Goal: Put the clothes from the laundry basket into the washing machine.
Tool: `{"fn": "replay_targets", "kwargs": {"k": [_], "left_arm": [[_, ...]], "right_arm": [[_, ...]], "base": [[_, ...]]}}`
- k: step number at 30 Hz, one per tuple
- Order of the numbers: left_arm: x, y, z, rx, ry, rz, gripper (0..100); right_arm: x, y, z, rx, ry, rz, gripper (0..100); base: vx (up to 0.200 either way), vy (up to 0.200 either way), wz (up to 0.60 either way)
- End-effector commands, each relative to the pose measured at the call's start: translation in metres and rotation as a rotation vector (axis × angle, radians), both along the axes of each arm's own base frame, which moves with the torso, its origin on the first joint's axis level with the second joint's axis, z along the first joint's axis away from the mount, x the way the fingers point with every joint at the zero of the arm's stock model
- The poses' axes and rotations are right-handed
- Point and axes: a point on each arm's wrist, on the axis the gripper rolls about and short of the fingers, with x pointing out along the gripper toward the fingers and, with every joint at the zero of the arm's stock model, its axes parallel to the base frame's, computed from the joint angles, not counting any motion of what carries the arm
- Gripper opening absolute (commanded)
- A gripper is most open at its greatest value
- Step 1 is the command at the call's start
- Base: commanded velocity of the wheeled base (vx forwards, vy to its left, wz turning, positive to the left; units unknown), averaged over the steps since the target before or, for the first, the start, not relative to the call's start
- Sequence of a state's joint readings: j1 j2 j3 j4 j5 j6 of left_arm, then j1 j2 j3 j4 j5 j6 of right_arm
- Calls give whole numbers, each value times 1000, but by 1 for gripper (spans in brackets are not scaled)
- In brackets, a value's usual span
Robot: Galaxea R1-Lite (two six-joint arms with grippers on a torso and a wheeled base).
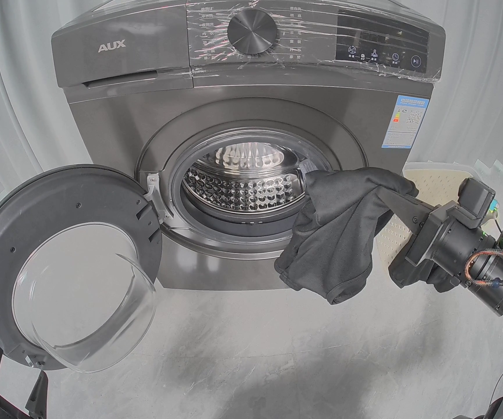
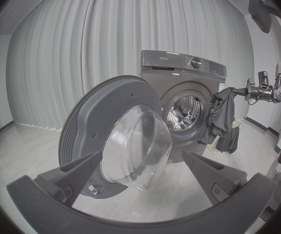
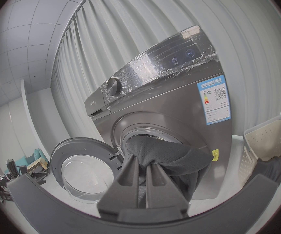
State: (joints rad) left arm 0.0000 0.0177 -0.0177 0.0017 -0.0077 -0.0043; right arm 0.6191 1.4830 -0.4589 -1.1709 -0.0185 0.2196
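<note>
Progress stands at the 1st load, as we judge it. The right hand (image 1: pixel 392 199), fingers pressed together on a dark garment (image 1: pixel 333 234), holds it at the right side of the washing machine (image 1: pixel 146 117) opening. The garment's upper fold reaches the rim of the drum (image 1: pixel 245 187) mouth, while most of it hangs outside, down the machine's front. We see bare metal in the drum, so nothing appears loaded yet. The door (image 1: pixel 59 216) is swung wide to the left. The left hand (image 2: pixel 141 154) hangs low near that door, fingers spread, pinching nothing.

Left to do: push this garment in and fetch what lies at the laundry basket (image 3: pixel 270 137) by the machine's right side.

We count 1 machine, 1 door, 1 basket, 2 hands, 1 held garment and 1 more dark cloth (image 3: pixel 272 168) at the basket's front. Whether it hides others we cannot tell.
</note>
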Motion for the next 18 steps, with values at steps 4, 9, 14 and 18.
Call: {"fn": "replay_targets", "kwargs": {"k": [4, 9, 14, 18], "left_arm": [[0, 0, -5, 13, -2, -6, 100], [0, -1, -5, 38, -4, -46, 100], [0, -1, -5, 50, -7, -57, 100], [0, -1, -5, 53, -8, -58, 100]], "right_arm": [[1, 22, -11, -5, 51, 73, 0], [9, 32, -11, 3, 51, 83, 0], [20, 42, -8, 20, 39, 46, 0], [25, 49, -7, 26, 35, 49, 0]], "base": [[0, 0, 0], [0, 0, 0], [0, 0, 0], [0, 0, 0]]}}
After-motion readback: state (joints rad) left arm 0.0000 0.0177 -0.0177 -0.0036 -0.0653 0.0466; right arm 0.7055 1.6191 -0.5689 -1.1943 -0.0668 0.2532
